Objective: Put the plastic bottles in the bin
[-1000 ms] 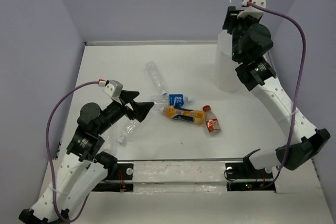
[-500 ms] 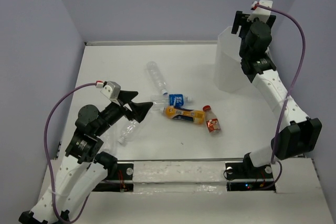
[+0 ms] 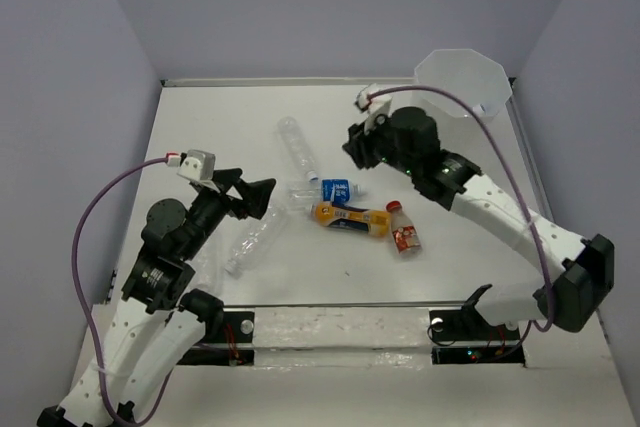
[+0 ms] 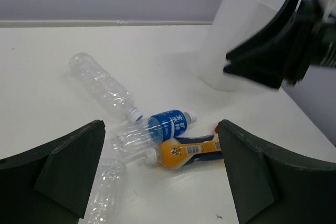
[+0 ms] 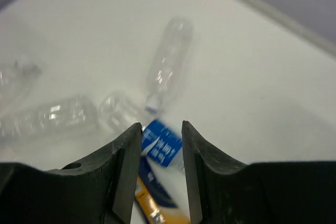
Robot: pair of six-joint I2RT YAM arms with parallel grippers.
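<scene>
Left gripper (image 3: 258, 187) gapes open. Right gripper (image 5: 161, 125), partly open and empty, hovers near the blue-labelled bottle (image 5: 162, 148) mid-frame; lowered shut, it could send that bottle rolling.

White table (image 3: 200, 117): bin (image 3: 465, 82) upright far right; six plastic bottles (image 3: 350, 218) lying near centre.
</scene>
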